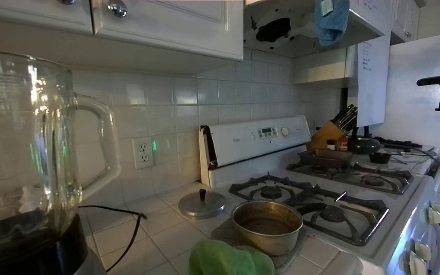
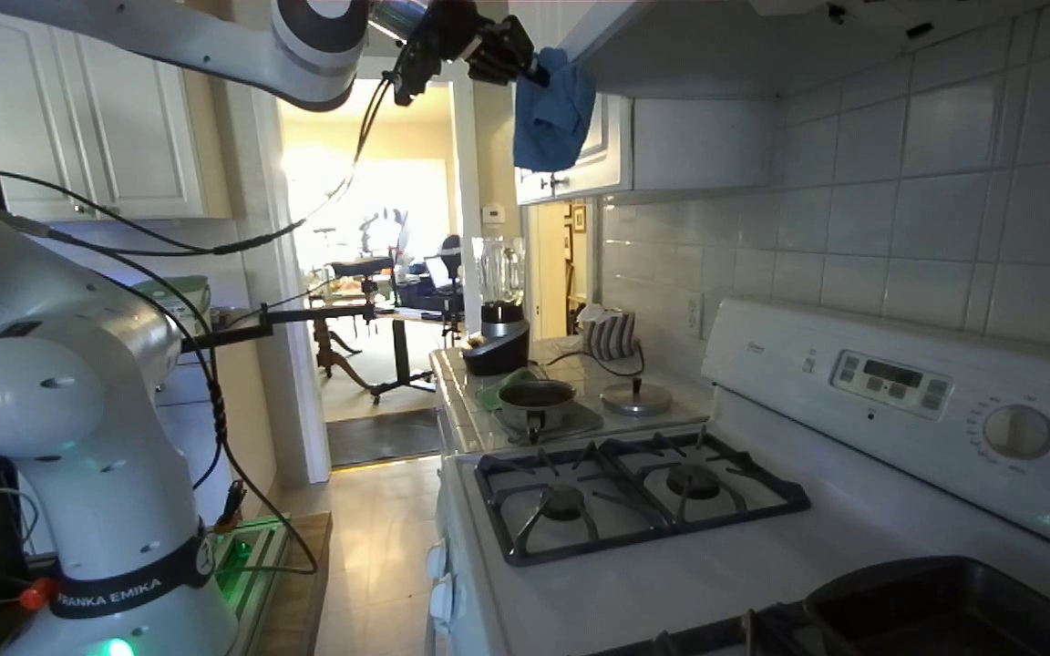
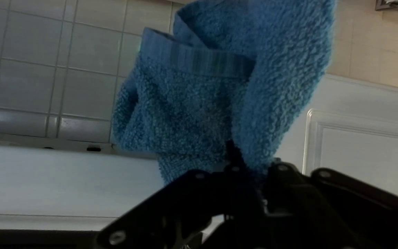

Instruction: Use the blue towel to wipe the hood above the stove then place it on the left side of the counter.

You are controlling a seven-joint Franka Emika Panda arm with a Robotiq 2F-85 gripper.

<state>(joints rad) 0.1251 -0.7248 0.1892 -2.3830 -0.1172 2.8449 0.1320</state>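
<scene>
In an exterior view the camera looks from beside the blender (image 1: 44, 160) (cropped at near left) along the tabletop (image 1: 166, 233) toward the stove (image 1: 250, 147). In an exterior view facing back across that stove, the robot arm (image 2: 97, 437) stands near left, the blender far. Both share blender, tabletop and stove. The wrist view looks past the jaws, near the blue towel (image 3: 202, 110).

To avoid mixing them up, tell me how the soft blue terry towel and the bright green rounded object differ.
Colour: one blue, one green.
Place: the soft blue terry towel hangs from the closed black fingers near the white boxy hood; the bright green rounded object rests on the white tiled counter.
Shape: the towel hangs in loose folds; the green object shows rounded humps.
</scene>
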